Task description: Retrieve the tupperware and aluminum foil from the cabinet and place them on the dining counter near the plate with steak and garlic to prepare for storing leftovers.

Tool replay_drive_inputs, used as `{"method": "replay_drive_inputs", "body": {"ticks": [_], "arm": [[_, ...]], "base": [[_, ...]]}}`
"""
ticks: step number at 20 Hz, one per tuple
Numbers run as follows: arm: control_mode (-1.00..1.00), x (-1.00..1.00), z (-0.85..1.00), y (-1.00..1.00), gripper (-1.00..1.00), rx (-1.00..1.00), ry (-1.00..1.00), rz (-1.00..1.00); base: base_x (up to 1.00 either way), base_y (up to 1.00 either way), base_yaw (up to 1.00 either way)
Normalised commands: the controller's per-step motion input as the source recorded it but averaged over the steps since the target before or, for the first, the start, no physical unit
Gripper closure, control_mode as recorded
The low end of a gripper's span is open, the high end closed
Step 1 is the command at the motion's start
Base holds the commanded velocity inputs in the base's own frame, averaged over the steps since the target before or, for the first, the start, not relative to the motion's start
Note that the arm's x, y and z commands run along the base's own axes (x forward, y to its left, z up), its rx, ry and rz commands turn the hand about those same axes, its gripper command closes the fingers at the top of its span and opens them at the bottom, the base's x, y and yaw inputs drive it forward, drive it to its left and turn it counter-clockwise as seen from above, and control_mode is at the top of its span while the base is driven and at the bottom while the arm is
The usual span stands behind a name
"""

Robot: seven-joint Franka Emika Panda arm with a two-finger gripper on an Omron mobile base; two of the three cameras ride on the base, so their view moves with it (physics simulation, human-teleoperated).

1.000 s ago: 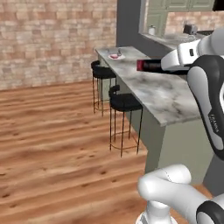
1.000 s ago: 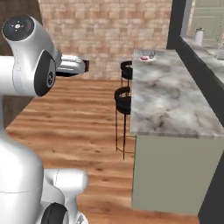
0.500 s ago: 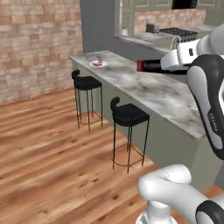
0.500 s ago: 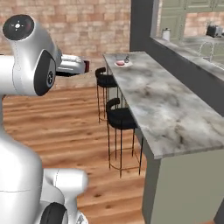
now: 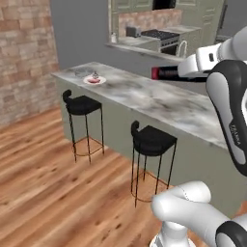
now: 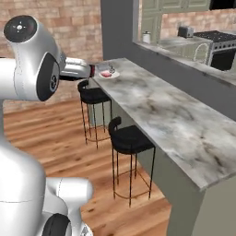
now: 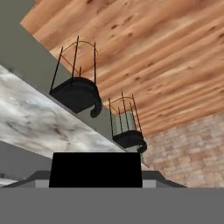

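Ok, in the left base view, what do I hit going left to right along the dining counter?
Far stool → plate → near stool → foil box's red end, held in the air → gripper.

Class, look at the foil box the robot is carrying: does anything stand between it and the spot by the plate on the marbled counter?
Nothing visible does. The foil box hangs short of the counter, whose top lies bare up to the plate at its far end.

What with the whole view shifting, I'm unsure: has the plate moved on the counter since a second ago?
No. The plate still sits near the dining counter's far end; only the camera moved.
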Motion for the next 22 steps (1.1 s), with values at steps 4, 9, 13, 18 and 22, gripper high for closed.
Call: {"method": "replay_drive_inputs", "body": {"ticks": [4,9,13,18,22], "arm": [[1.00,0.00,0.00,0.00,1.00,0.00,0.00,0.00],[1.00,0.00,0.00,0.00,1.00,0.00,0.00,0.00],[1.00,0.00,0.00,0.00,1.00,0.00,0.00,0.00],[1.00,0.00,0.00,0.00,1.00,0.00,0.00,0.00],[1.00,0.00,0.00,0.00,1.00,0.00,0.00,0.00]], "base": [[0.51,1.00,-0.35],[0.50,1.00,-0.34],[0.56,1.00,-0.35],[0.64,1.00,-0.37],[0.65,1.00,-0.37]]}}
